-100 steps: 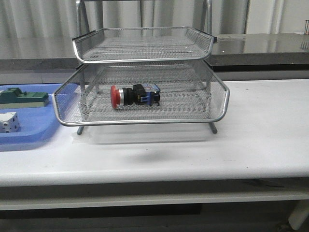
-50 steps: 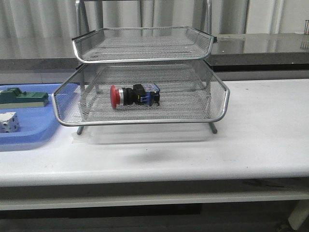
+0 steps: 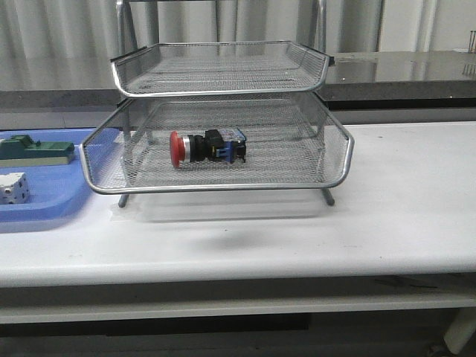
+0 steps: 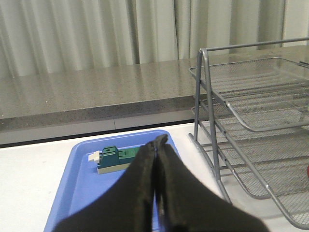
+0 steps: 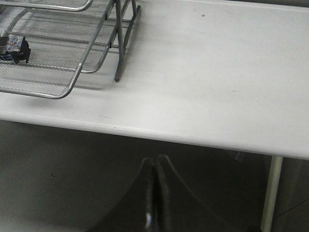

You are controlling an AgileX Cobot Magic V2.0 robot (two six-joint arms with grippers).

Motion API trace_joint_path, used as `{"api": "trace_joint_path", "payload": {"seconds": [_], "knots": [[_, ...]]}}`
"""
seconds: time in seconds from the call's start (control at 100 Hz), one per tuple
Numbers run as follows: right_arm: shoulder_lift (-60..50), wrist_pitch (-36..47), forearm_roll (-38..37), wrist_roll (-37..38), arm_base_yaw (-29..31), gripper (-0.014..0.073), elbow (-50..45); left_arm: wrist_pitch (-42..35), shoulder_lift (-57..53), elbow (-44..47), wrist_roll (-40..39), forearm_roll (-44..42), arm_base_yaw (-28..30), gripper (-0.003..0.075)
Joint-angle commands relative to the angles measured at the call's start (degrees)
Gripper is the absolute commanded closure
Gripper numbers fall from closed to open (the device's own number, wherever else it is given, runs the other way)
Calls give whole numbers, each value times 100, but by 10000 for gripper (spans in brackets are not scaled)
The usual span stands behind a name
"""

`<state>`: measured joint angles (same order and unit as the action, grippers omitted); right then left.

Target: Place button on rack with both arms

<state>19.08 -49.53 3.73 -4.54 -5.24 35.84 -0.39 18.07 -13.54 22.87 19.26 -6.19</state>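
The button (image 3: 207, 147) was seen lying on its side in the pulled-out lower tier of the rack (image 3: 223, 186), red head pointing left. A green block (image 3: 37, 151) and a white cube (image 3: 13, 187) were held in the blue tray (image 3: 44, 208), which was cut off at the left edge. The left gripper (image 4: 157, 145) and right gripper (image 5: 153, 166) were each pressed together, empty. No writing could be read.

blue tray (image 3: 44, 204), green block (image 3: 37, 152), white cube (image 3: 13, 187)
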Motion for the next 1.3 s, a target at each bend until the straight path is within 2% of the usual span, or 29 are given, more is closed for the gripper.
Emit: {"api": "trace_joint_path", "payload": {"seconds": [0.0,0.28,0.49,0.88,1.29], "knots": [[58,377,-25,8,9,664,134,-447,34,-163,-64,58,-4,741],[58,412,203,8,9,664,134,-447,34,-163,-64,58,-4,741],[233,640,680,8,9,664,134,-447,34,-163,-64,58,-4,741],[2182,862,2548,-185,9,664,134,-447,34,-163,-64,58,-4,741],[4164,1369,4780,-1848,-108,663,134,-447,34,-163,-64,58,-4,741]]}}
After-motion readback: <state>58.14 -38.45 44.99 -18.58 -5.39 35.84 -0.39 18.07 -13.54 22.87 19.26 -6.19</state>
